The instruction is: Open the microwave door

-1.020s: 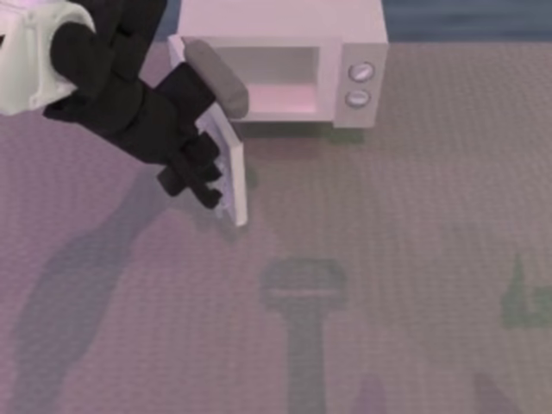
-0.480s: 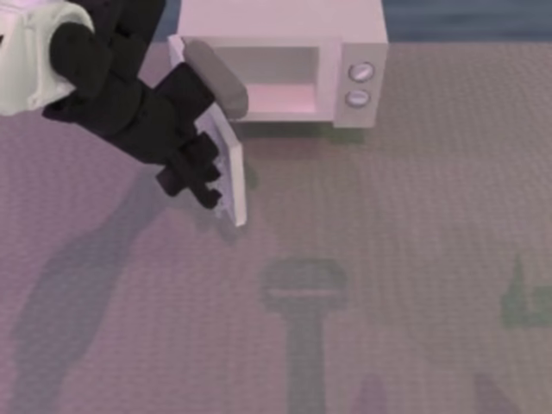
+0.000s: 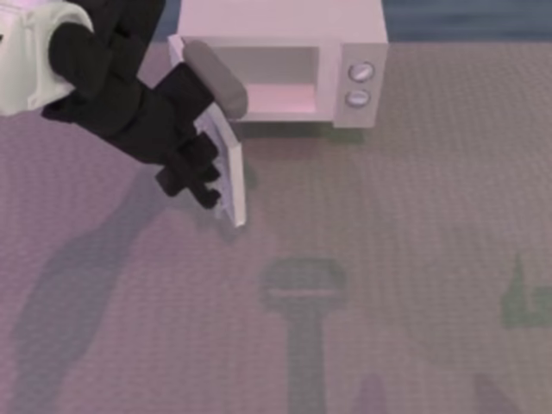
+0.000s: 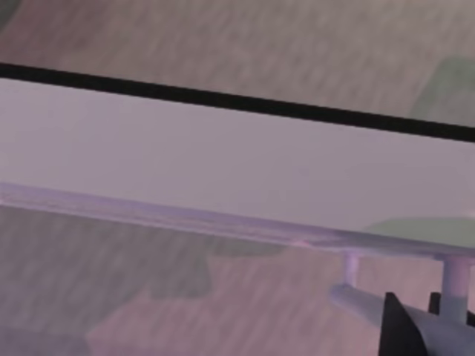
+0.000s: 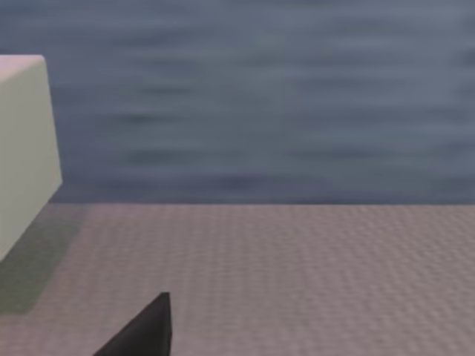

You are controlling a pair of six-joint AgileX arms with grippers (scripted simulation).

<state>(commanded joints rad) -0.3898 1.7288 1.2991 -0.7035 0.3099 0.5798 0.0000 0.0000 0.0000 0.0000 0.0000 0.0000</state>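
Observation:
The white microwave (image 3: 285, 21) stands at the table's far edge, its pale interior (image 3: 276, 82) exposed and two grey knobs (image 3: 360, 84) on its right panel. The microwave door (image 3: 235, 177) hangs swung out to the left, pointing toward the near side. My left gripper (image 3: 205, 185) is shut on the door's slim handle at its free end. In the left wrist view the door (image 4: 223, 156) fills the middle, and the handle (image 4: 360, 298) runs between the dark fingertips (image 4: 401, 337). A dark tip of my right gripper (image 5: 148, 334) shows low over the table.
A side of the microwave (image 5: 22, 148) appears at the edge of the right wrist view, with a blue backdrop behind. Arm shadows lie on the purple-grey table (image 3: 414, 216). The right arm itself is outside the top view.
The door's free end is still in the same place with my left gripper on the handle. Nothing has moved.

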